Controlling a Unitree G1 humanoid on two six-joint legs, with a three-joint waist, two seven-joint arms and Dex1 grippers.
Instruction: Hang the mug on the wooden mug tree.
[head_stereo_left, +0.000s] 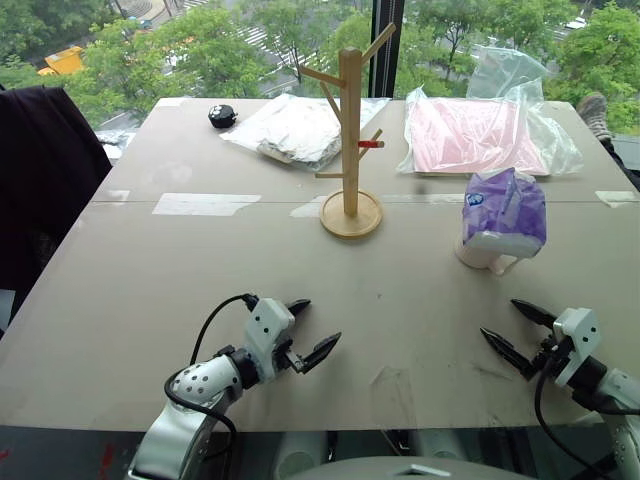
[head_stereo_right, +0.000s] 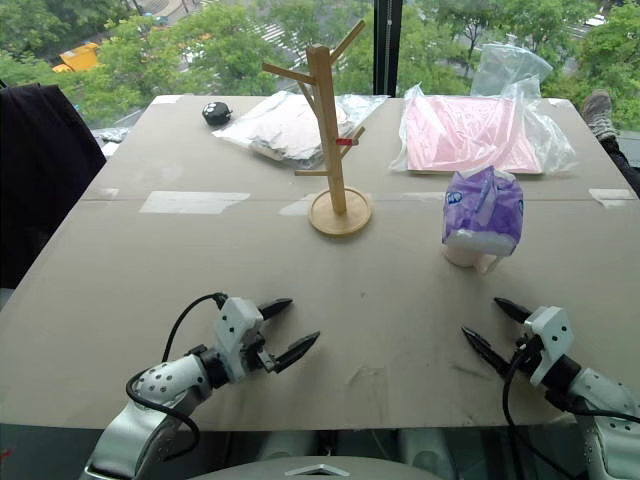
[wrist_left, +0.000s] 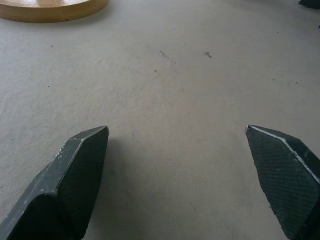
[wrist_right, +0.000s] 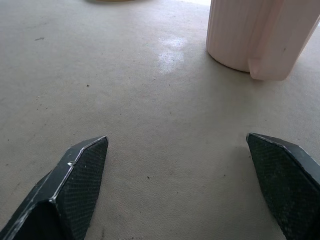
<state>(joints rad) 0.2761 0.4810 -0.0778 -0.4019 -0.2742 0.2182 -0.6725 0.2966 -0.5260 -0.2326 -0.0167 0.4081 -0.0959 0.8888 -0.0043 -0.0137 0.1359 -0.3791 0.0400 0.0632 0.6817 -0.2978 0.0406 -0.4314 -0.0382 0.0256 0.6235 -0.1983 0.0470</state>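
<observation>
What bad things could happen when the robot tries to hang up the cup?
1. The purple-and-white plastic pack sits on the small cream-white ceramic mug; lifting could send it tumbling.
2. The mug's handle faces the open right pincer, so a clean grip may be tricky.
3. The tall light-wood mug tree stands on a small round base; a bump might tip it.

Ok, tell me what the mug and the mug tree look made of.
Mug: probably glazed ceramic, with a smooth cream wall and a faintly ribbed sheen. Mug tree: light unpainted wood, with visible grain on its post and disc base; one peg is red-tipped.
</observation>
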